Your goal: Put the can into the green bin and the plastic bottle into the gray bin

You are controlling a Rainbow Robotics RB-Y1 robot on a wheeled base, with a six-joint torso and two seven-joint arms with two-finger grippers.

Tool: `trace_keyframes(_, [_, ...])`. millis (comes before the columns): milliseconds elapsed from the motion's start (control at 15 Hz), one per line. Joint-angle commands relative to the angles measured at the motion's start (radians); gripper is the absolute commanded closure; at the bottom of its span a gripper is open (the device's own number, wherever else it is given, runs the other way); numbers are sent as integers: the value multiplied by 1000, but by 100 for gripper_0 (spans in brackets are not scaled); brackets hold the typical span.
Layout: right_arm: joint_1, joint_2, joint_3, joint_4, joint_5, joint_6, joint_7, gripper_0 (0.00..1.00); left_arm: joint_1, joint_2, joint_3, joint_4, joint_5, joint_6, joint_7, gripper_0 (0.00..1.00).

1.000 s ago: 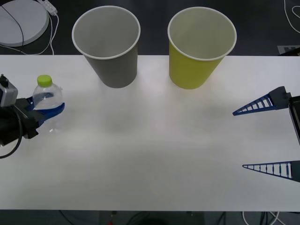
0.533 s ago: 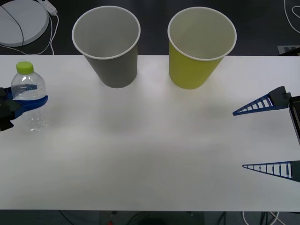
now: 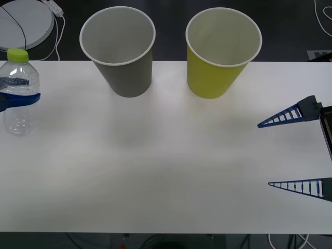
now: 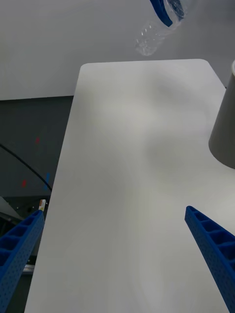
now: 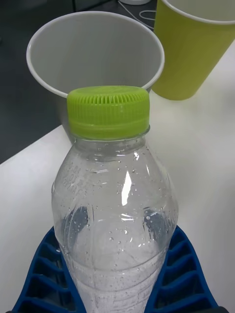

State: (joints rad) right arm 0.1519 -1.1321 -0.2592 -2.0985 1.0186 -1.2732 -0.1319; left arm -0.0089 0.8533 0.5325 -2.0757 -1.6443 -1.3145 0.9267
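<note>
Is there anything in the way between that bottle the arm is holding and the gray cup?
No. In the front view, bare white table lies between the bottle, held in the left gripper, and the gray bin.

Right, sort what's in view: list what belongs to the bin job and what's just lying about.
Job:
plastic bottle, held in the left pincer at the table's left edge
gray bin
green bin
right pincer, open, idle at the table's right

Lying about:
white round disc and cable behind the table
</note>
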Motion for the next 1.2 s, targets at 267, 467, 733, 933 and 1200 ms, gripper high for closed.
trace_keyframes(267, [0, 0, 0, 0, 0, 0, 0, 0, -145, 86, 1, 2, -28, -160, 152, 100])
trace_keyframes(467, [0, 0, 0, 0, 0, 0, 0, 0, -235, 122, -49, 42, -40, -204, 192, 100])
trace_keyframes(733, [0, 0, 0, 0, 0, 0, 0, 0, -384, 178, -174, 180, -39, -206, 188, 100])
trace_keyframes(933, [0, 0, 0, 0, 0, 0, 0, 0, -488, 224, -273, 259, -39, -206, 193, 100])
trace_keyframes(1200, [0, 0, 0, 0, 0, 0, 0, 0, -617, 256, -388, 347, -45, -207, 199, 100])
